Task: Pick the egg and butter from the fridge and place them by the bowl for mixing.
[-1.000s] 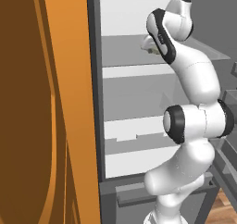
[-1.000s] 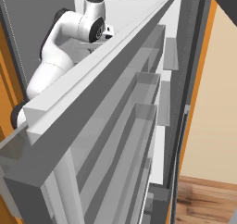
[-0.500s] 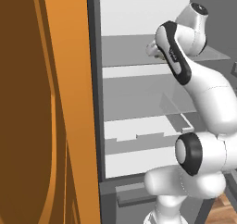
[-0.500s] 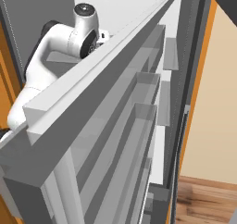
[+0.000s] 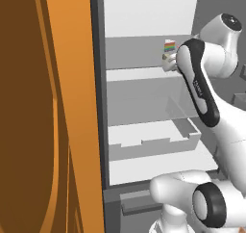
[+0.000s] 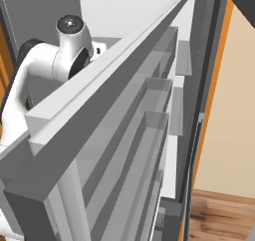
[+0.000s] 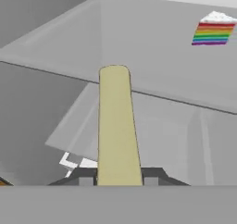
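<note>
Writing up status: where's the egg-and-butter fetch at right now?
Done: the fridge stands open. In hand: the gripper is shut on the butter, held off the shelf near the cake slice. Left: set the butter by the bowl; neither egg nor bowl is visible here.

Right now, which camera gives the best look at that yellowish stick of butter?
The hand view: the butter stands lengthwise between the gripper fingertips, clamped. In the left base view only a small end of it shows; in the right base view the fridge door covers it.
</note>
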Controlling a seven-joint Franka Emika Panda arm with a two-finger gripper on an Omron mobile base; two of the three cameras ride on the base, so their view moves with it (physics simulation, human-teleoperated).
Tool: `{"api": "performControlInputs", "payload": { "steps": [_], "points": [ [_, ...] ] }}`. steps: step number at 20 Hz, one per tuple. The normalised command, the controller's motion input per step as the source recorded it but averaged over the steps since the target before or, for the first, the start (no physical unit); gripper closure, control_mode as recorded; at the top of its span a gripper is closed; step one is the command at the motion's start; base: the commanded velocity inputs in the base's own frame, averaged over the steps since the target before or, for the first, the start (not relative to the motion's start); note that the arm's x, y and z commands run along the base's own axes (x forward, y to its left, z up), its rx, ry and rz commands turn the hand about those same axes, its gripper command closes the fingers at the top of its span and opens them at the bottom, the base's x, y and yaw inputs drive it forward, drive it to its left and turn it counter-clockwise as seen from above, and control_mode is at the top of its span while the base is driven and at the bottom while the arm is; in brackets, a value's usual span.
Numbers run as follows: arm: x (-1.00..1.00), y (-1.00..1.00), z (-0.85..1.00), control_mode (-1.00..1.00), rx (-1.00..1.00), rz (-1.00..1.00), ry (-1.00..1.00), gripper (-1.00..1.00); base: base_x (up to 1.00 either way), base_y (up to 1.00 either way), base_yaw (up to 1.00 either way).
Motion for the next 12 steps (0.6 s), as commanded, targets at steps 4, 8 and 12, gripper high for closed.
{"api": "performControlInputs", "payload": {
  "steps": [4, 8, 12],
  "points": [
    [-1.00, 0.00, 0.01, -1.00, 0.00, -0.07, 0.00, 1.00, 0.00, 0.00, 0.00],
    [-1.00, 0.00, 0.01, -1.00, 0.05, -0.13, 0.03, 1.00, 0.00, 0.00, 0.00],
    [-1.00, -0.03, 0.00, -1.00, 0.11, -0.20, 0.04, 1.00, 0.00, 0.00, 0.00]
  ]
}}
